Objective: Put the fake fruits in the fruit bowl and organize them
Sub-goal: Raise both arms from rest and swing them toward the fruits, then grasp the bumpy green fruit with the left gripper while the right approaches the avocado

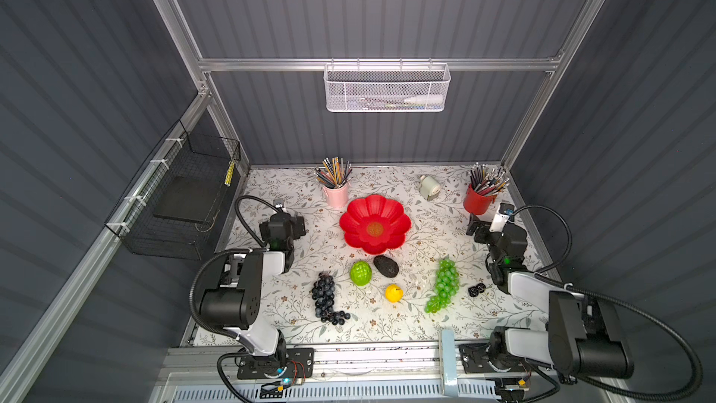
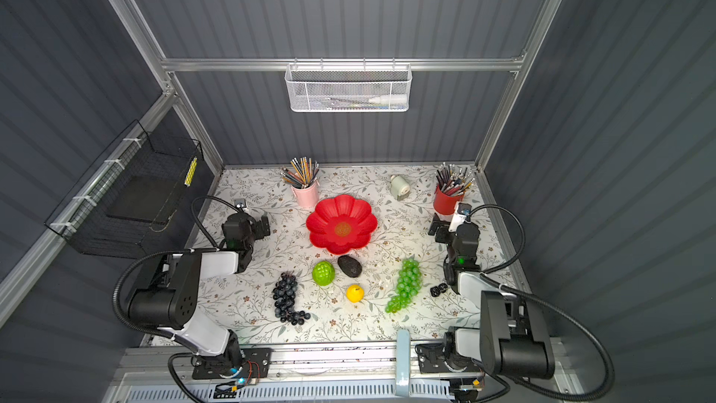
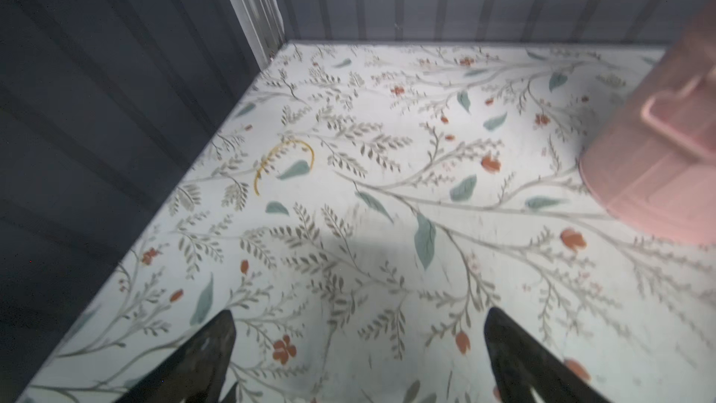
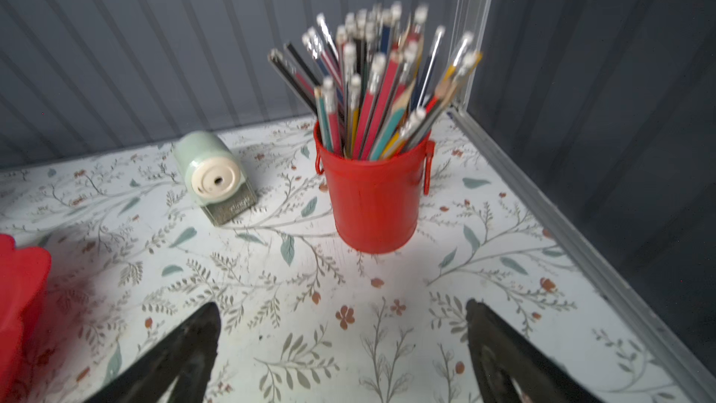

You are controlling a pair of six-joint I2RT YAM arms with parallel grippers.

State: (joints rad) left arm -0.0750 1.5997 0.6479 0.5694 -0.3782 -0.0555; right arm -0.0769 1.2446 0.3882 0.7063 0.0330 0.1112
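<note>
Fruit lies lowest in both top views, all of it on the flowered table [image 1: 426, 327]. We see the dark grape bunch [image 1: 325, 300] at lower left of centre, the small yellow fruit [image 1: 393, 293] in the middle and the green grape bunch [image 1: 445, 284] to the right. Just above these sit the ridged green ball [image 1: 361, 273] and the black bumpy oval [image 1: 386, 265], side by side, with the oval close under the bowl's lower edge.

Higher, at mid-frame, stands the red flower bowl [image 1: 356, 211]; all six fruits lie outside it.

Level with the bowl, we find the left pincer [image 3: 358, 315] at the left of the frame and the right pincer [image 4: 341, 306] at the right. Both are well apart from the fruit and above it in the picture. In the wrist views each pincer's fingers stand spread wide over bare table, with nothing between them. The bowl's rim shows in the right wrist view, off to the side of the fingers.

Farthest up we see the pink pencil cup [image 1: 336, 193], the pale green sharpener [image 1: 430, 186] and the red pencil cup [image 1: 478, 199], which is just above the right pincer.
</note>
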